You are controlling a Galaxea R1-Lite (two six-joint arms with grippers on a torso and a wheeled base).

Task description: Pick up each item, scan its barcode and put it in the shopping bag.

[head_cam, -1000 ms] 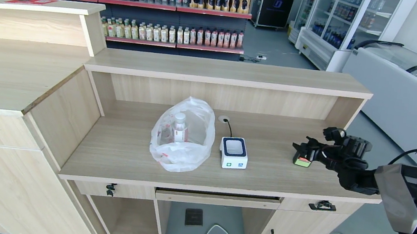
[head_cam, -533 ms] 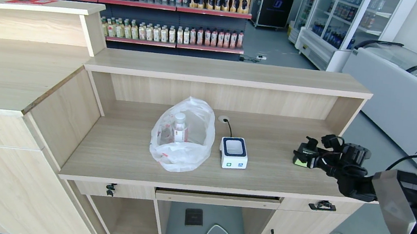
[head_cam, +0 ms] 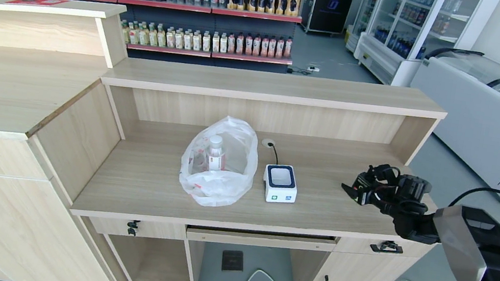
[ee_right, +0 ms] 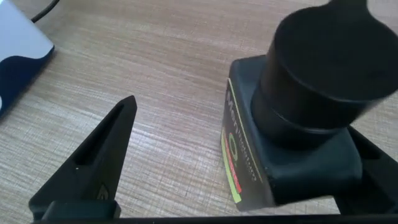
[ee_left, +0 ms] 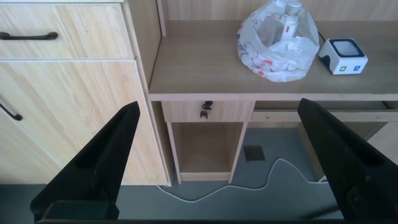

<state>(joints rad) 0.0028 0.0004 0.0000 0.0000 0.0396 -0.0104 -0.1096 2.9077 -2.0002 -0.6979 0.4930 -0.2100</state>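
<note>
A small black container [ee_right: 292, 130] with a black cap and a green and red label lies tilted on the counter [head_cam: 319, 205], at its right end. My right gripper [head_cam: 358, 188] is open around it: the container sits against one finger, and the other finger [ee_right: 93, 168] stands well clear of it. The white plastic shopping bag [head_cam: 218, 168] rests at mid counter with a clear bottle [head_cam: 215, 151] inside. To its right sits the white barcode scanner [head_cam: 280, 183]. My left gripper [ee_left: 219, 109] is open and holds nothing, high in front of the counter's left side.
A raised back ledge [head_cam: 272, 89] runs along the counter's far side, and a taller cabinet [head_cam: 16, 76] stands on the left. A cable [head_cam: 274, 153] leads from the scanner into a hole in the counter. Drawers and an open cubby [ee_left: 205, 149] sit below the counter.
My right gripper has shifted a little to the left over the counter. The black container has tipped, so its label no longer shows in the head view.
</note>
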